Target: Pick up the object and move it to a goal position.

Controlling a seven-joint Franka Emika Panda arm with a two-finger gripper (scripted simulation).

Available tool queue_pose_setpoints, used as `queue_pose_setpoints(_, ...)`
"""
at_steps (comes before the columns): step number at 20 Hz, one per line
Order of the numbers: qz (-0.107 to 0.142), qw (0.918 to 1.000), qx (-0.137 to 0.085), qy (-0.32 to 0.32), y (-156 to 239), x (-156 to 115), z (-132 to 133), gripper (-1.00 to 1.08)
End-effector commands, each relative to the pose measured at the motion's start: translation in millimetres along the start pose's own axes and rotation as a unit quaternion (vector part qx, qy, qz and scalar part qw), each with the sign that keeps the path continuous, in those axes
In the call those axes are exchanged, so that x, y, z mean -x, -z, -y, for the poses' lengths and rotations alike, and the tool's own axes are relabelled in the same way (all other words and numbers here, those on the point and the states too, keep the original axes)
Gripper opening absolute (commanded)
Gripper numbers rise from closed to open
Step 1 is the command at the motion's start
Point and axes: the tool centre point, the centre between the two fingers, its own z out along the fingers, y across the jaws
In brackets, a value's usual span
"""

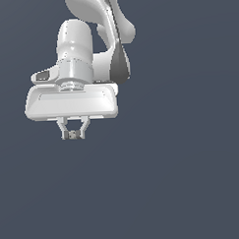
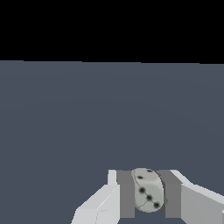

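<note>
Arm: white Panda arm point(image 1: 96, 39), reaching down from the top of the exterior view, toward its left.
Gripper: the gripper point(image 1: 73, 135) points downward, its two white fingers point(image 2: 103, 203) drawn in close.
Grip: clamped on the object point(image 2: 148, 196), one pad touching each side.
Object: small rounded pale lump with dark spots in the wrist view (a tiny pale grey speck in the exterior view point(image 1: 73, 135)), held between the fingertips.
Surface: plain slate-grey floor point(image 1: 183, 177) all around.
</note>
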Motion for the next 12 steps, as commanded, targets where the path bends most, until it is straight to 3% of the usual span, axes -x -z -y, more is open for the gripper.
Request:
queue_pose_setpoints(1, -0.024, 0.9997, -0.001, 0.0, 9, -16, -4, -1.0)
queue_pose_setpoints(7, -0.065, 0.9979, -0.003, 0.0, 26, -43, -11, -1.0)
queue_pose_setpoints(12, -0.085, 0.9964, -0.004, 0.0, 35, -55, -15, -1.0)
